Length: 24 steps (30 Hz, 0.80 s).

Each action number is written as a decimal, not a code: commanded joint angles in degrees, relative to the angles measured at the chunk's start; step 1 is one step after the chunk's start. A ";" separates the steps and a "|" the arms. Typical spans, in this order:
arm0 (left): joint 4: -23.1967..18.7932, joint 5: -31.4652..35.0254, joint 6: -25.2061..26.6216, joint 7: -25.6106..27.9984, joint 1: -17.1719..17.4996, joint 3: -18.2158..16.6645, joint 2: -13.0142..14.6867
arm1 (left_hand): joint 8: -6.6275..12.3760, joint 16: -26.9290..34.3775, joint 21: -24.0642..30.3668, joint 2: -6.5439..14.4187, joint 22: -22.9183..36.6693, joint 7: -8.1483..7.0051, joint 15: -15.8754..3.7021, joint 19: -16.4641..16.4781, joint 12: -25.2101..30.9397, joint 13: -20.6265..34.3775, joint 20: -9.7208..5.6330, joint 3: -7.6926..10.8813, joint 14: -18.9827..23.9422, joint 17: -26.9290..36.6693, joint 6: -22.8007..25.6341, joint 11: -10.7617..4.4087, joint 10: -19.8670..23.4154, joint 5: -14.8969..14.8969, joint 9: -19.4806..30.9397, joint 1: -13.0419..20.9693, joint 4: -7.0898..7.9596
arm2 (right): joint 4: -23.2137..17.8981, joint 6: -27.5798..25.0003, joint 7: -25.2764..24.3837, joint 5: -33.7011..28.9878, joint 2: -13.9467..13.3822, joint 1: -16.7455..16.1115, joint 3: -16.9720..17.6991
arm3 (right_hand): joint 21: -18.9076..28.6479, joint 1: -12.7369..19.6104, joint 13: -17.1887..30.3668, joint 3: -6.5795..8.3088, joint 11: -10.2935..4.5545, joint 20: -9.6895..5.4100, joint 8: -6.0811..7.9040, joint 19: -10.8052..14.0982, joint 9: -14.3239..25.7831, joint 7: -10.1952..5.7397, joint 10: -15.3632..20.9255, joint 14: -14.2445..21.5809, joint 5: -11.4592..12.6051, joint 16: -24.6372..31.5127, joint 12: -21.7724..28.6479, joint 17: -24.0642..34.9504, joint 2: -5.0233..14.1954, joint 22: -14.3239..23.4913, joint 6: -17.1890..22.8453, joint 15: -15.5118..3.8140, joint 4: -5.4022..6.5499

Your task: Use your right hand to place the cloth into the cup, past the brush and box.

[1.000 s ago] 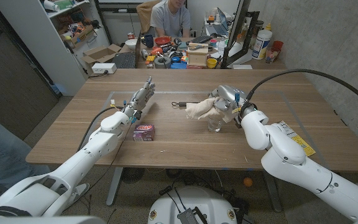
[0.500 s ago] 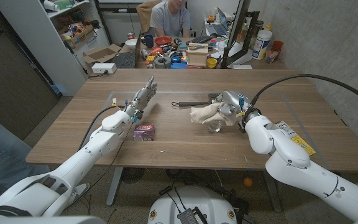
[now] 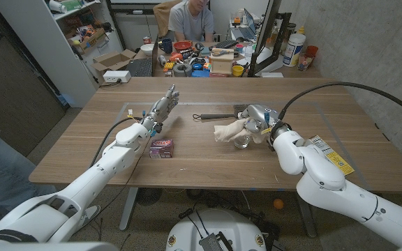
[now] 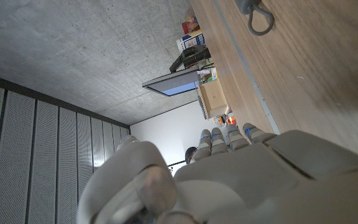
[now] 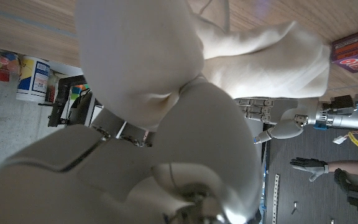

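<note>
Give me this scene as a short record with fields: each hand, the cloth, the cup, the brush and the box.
right hand: holds the cloth over the cup
left hand: raised above the table, fingers apart, holding nothing
cloth: bunched, hanging from the right hand, one end trailing toward the robot's left
cup: clear, upright on the table under the right hand
brush: lying on the table beyond the cloth
box: small, purple, on the table near the left forearm
table: wooden

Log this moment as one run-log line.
right hand: holds cloth over cup | left hand: open, raised | box: on table | cloth: not in cup
</note>
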 commanded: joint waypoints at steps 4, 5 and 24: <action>1.04 -0.98 -1.15 -1.89 0.13 -0.17 -0.43 | 0.13 0.14 0.16 0.64 0.27 0.16 0.00 -0.39 0.03 0.30 0.42 -0.63 0.40 0.19 0.65 0.18 0.12 0.17 0.08 0.38 -0.08 | 3.48 -0.07 13.43 -8.34 2.18 8.49 -7.01 | 0.74 -0.63 -1.21 0.48 -0.06 -7.44 -0.44 -2.27 -0.20 -0.72 9.74 6.01 0.18 -0.18 -0.94 0.09 0.00 -0.39 0.36 -8.93 -0.02; 1.13 -0.94 -1.25 -2.00 0.09 -0.14 -0.45 | 0.13 0.13 0.16 0.64 0.27 0.20 -0.01 -0.39 0.03 0.30 0.39 -0.64 0.40 0.19 0.67 0.19 0.15 0.17 0.08 0.38 -0.08 | 3.85 0.14 14.65 -9.01 2.41 9.15 -7.44 | 0.80 -0.81 -1.45 0.45 -0.06 -7.43 -0.48 -2.29 -0.26 -0.70 9.97 6.07 0.16 -0.19 -1.06 0.07 -0.01 -0.46 0.42 -8.86 0.05; 1.45 -0.58 -1.20 -3.20 -0.67 0.39 -0.45 | 0.22 0.16 0.17 0.68 0.26 0.07 -0.03 -0.37 0.06 0.30 0.46 -0.88 0.54 0.19 1.25 0.24 0.32 0.16 0.08 0.45 -0.11 | 4.96 4.73 21.65 -12.23 3.95 10.53 -5.32 | 0.70 -6.60 -3.03 -0.22 -1.51 -7.17 -3.83 -6.06 -1.40 -2.98 4.49 3.19 -0.13 -3.02 -6.55 -2.09 0.77 -3.52 -5.64 -7.47 2.24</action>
